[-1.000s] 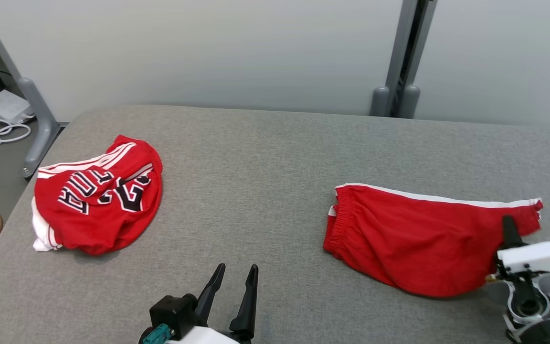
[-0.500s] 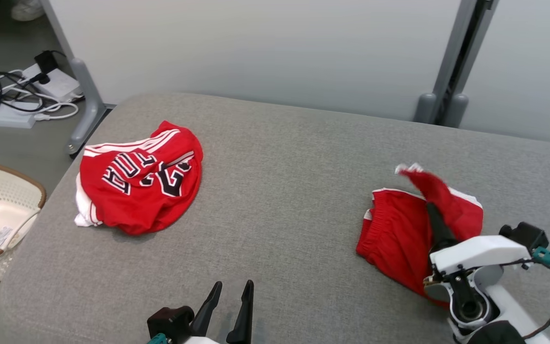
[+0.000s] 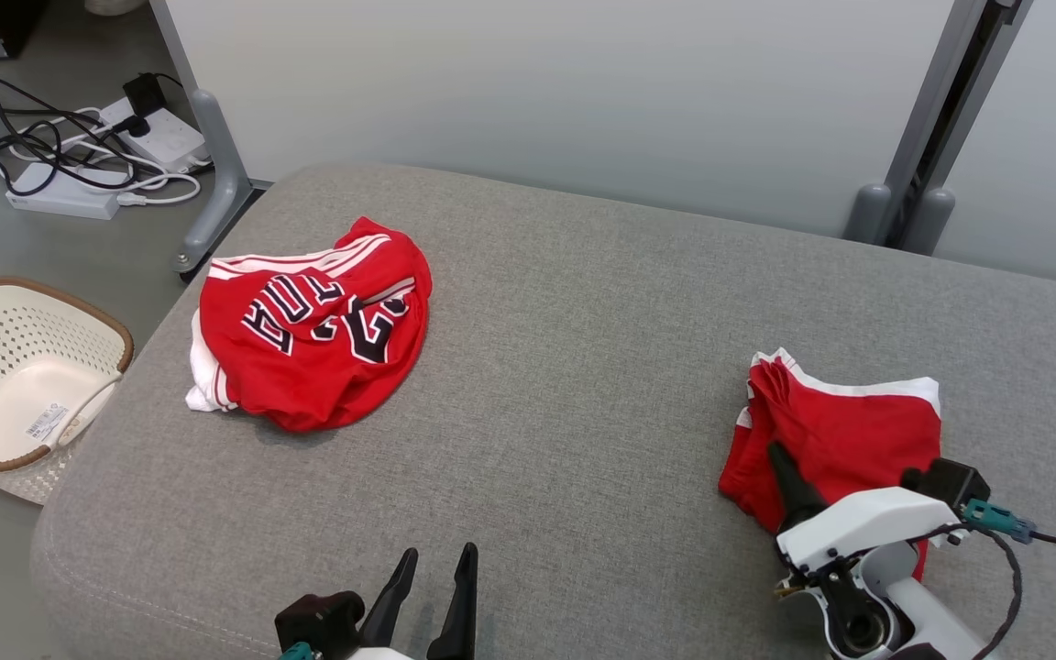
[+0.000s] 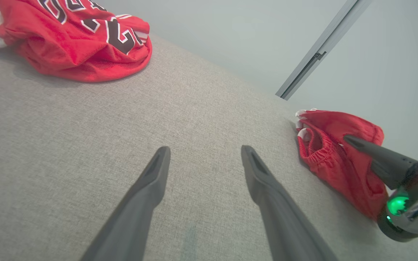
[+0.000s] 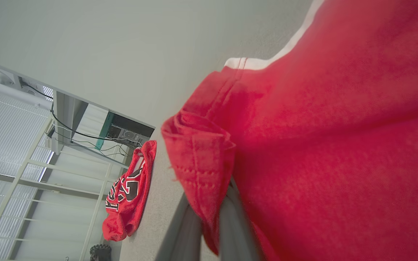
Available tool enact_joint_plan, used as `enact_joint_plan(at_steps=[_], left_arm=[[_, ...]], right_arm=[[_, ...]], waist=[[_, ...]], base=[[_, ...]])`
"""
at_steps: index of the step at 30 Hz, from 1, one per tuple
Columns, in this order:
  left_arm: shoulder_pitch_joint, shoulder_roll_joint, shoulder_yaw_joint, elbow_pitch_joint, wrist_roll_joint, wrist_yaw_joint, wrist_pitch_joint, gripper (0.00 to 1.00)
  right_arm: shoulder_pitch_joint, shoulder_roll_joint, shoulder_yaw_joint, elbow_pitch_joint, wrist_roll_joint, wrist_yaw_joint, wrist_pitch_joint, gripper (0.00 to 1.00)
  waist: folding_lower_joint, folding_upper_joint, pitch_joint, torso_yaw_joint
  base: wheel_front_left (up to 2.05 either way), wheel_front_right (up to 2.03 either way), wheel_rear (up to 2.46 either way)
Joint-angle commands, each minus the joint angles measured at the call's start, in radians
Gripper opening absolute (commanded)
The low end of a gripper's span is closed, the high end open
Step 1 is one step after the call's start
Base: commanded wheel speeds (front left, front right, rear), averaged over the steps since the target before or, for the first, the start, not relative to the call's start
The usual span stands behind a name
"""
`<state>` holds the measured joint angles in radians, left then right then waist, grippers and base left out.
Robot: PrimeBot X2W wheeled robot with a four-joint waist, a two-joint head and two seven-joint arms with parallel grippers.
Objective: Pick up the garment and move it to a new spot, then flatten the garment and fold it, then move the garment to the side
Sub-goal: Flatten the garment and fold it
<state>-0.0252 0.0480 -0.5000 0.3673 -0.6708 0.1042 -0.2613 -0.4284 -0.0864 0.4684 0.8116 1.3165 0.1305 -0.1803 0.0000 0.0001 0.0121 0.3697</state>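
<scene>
The garment, red shorts [image 3: 844,426] with white trim, lies doubled over on the right of the grey padded table [image 3: 583,302]. My right gripper [image 3: 780,458] is shut on a hem of the shorts near their left, waistband end. The right wrist view shows that hem [image 5: 201,163] pinched between the right gripper [image 5: 210,214]. From the left wrist, the shorts [image 4: 336,152] sit at the right with the right gripper [image 4: 354,142] on them. My left gripper [image 3: 438,552] stands open over bare fabric at the front edge, its left gripper [image 4: 205,149] jaws holding nothing.
A crumpled red jersey [image 3: 313,335] with black and white lettering lies at the table's left. A white basket [image 3: 79,302] stands on the floor at the left. Power strips and cables [image 3: 79,174] lie behind it. Grey partition feet [image 3: 895,215] stand behind the table.
My right gripper has carried the shorts' right end up and over to the left, folding them in half. The head camera has swung left. The left gripper stays open.
</scene>
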Motion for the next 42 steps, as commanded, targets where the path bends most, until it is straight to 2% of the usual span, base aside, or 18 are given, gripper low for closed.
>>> enact_joint_plan(at_steps=[1, 10, 15, 21, 25, 31, 34, 35, 42], left_arm=[[-0.003, 0.005, 0.003, -0.001, -0.007, 0.004, -0.001, 1.00], [0.016, 0.005, 0.015, -0.005, -0.012, 0.012, -0.001, 1.00], [0.009, 0.005, 0.002, -0.010, -0.018, 0.014, -0.001, 1.00], [0.003, 0.004, 0.027, -0.037, -0.011, 0.015, -0.001, 1.00], [0.013, 0.005, 0.062, -0.066, -0.008, 0.012, -0.001, 1.00], [0.018, 0.005, 0.128, -0.120, -0.004, 0.005, -0.001, 1.00], [0.033, 0.005, 0.177, -0.142, 0.009, 0.004, -0.001, 1.00], [0.033, 0.005, 0.177, -0.142, 0.009, 0.004, -0.001, 1.00], [0.067, 0.005, 0.260, -0.188, 0.069, -0.014, -0.001, 1.00]], right_arm=[[-0.011, -0.005, 0.017, 0.015, -0.021, 0.000, -0.015, 1.00], [0.004, -0.003, 0.151, -0.023, -0.083, 0.000, -0.019, 1.00], [-0.027, 0.000, 0.179, 0.030, -0.102, 0.000, -0.025, 1.00], [-0.068, -0.069, 0.175, 0.029, -0.207, 0.000, -0.081, 1.00], [-0.062, -0.139, 0.075, -0.017, -0.370, 0.000, -0.088, 1.00], [0.057, -0.168, -0.136, -0.211, -0.720, 0.000, -0.086, 1.00], [0.131, -0.146, -0.214, -0.347, -0.885, 0.000, -0.086, 1.00], [0.131, -0.146, -0.214, -0.347, -0.885, 0.000, -0.086, 1.00], [0.266, -0.080, -0.352, -0.627, -1.103, 0.000, -0.086, 1.00]], waist=[[0.0000, -0.0001, -0.002, 0.001], [0.0000, -0.0001, -0.009, -0.018], [0.0000, -0.0001, -0.011, -0.027], [0.0000, -0.0001, -0.020, -0.052], [0.0000, -0.0001, -0.043, -0.089], [0.0000, -0.0001, -0.067, -0.171], [0.0000, -0.0001, -0.079, -0.226], [0.0000, -0.0001, -0.079, -0.226], [0.0000, -0.0001, -0.092, -0.318]], base=[[0.00, 0.00, 0.00], [0.00, 0.00, 0.00], [0.00, 0.00, 0.00], [0.00, 0.00, 0.00], [0.00, 0.00, 0.00], [0.00, 0.00, 0.00], [0.00, 0.00, 0.00], [0.00, 0.00, 0.00], [0.00, 0.00, 0.00]])
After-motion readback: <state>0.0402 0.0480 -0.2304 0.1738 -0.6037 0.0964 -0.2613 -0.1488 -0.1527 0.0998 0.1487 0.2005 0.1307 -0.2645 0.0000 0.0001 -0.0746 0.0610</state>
